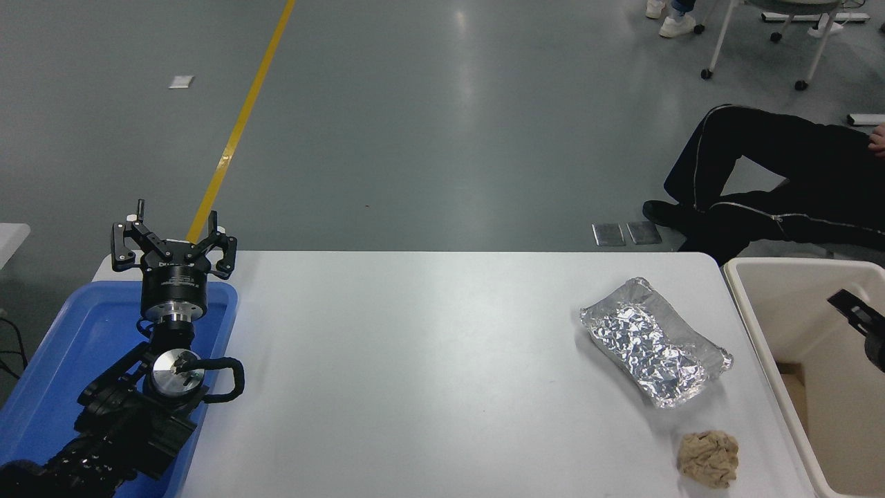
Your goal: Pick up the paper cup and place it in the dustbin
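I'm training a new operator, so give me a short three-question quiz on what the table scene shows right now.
1. True or false: the crumpled foil tray lies inside the blue tray.
2. Which thing lies nearest the table's front right corner? A) foil tray B) tan paper ball C) blue tray
3. Fill in: the right gripper, only partly in view at the picture's right edge, is above the beige ____.

Key
1. False: it lies on the white table, right of the middle.
2. B.
3. Dustbin. No paper cup can be seen now, and the left gripper is open over the blue tray.
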You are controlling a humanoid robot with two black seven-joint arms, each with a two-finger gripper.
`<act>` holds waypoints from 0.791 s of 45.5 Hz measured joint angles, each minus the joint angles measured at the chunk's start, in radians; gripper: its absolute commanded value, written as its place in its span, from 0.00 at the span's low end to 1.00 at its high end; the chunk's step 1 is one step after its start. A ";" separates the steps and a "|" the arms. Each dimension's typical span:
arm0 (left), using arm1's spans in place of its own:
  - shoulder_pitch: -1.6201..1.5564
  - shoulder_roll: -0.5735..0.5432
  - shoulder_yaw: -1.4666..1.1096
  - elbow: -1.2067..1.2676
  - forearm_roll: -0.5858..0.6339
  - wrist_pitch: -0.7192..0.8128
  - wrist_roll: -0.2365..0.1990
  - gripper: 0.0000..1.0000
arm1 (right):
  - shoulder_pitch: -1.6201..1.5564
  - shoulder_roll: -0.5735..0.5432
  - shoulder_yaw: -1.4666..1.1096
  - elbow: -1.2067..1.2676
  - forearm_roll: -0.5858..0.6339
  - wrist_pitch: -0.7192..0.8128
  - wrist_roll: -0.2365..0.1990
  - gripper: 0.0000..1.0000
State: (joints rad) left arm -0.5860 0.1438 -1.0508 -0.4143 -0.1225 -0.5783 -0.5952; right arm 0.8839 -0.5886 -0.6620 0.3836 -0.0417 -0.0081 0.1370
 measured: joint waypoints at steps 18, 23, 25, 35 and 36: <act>0.000 -0.001 0.000 0.000 0.001 0.000 0.002 0.99 | 0.530 -0.048 -0.360 0.647 -0.018 0.005 0.001 1.00; 0.000 -0.001 0.000 0.000 0.001 0.000 0.002 0.99 | 0.653 -0.044 -0.415 0.822 -0.076 0.008 0.000 1.00; 0.000 -0.001 0.000 0.000 0.001 0.000 0.001 0.99 | 0.717 -0.042 -0.441 0.894 -0.103 0.010 0.000 1.00; 0.000 -0.001 0.000 0.000 0.002 0.000 0.002 0.99 | 0.966 -0.036 -0.552 1.170 -0.198 0.085 0.001 1.00; 0.000 -0.001 0.000 0.000 0.002 0.000 0.002 0.99 | 1.002 -0.035 -0.562 1.195 -0.206 0.107 0.001 1.00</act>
State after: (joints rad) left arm -0.5862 0.1430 -1.0509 -0.4141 -0.1205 -0.5781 -0.5936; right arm 1.8855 -0.6239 -1.2243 1.5790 -0.2476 0.0990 0.1376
